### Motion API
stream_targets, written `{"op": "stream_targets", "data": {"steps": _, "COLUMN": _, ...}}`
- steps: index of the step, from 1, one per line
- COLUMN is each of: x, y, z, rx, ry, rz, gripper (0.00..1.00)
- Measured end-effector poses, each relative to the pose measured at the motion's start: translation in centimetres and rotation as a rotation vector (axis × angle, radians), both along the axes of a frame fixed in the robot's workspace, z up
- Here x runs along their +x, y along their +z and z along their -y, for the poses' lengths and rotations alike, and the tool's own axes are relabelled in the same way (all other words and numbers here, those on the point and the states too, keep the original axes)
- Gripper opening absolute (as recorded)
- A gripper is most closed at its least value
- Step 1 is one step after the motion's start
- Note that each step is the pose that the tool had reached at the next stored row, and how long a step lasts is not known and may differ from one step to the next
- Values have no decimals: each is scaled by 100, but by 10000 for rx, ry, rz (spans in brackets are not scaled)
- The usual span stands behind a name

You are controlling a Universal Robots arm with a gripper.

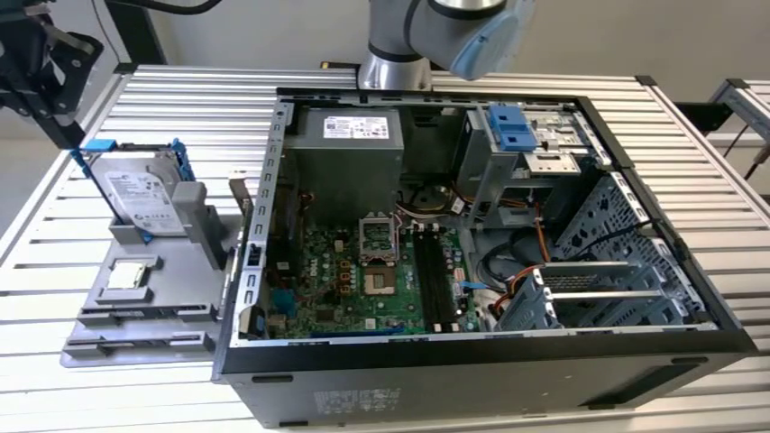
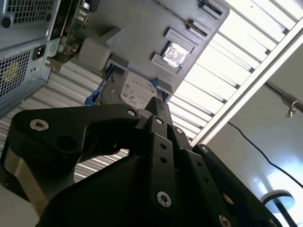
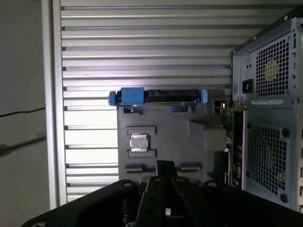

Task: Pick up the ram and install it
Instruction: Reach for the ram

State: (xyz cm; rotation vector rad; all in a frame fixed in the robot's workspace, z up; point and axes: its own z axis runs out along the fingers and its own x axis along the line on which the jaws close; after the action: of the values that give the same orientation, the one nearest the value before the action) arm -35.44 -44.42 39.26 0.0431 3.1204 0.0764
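Observation:
The ram is hidden from me. My gripper (image 2: 158,105) is black, and its two fingers meet at the tips with nothing visible between them. In the exterior view the gripper (image 1: 58,108) hangs at the far left, above the end of the grey parts holder (image 1: 157,302). In the first wrist view the gripper (image 3: 165,166) points down at that holder (image 3: 165,132). The long black slots (image 1: 430,271) lie on the green motherboard inside the open computer case (image 1: 481,352).
A silver hard drive in blue brackets (image 1: 139,194) stands upright at the holder's far end, and a small square chip (image 3: 138,143) lies on the holder. The case's metal walls and drive cage (image 1: 601,271) surround the motherboard. Everything rests on a ribbed metal table (image 1: 361,81).

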Motion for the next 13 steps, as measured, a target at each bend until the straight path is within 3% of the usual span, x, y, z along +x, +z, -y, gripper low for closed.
{"op": "stream_targets", "data": {"steps": 13, "x": 14, "y": -1, "z": 270, "rx": 0, "ry": 101, "rz": 0, "gripper": 0}}
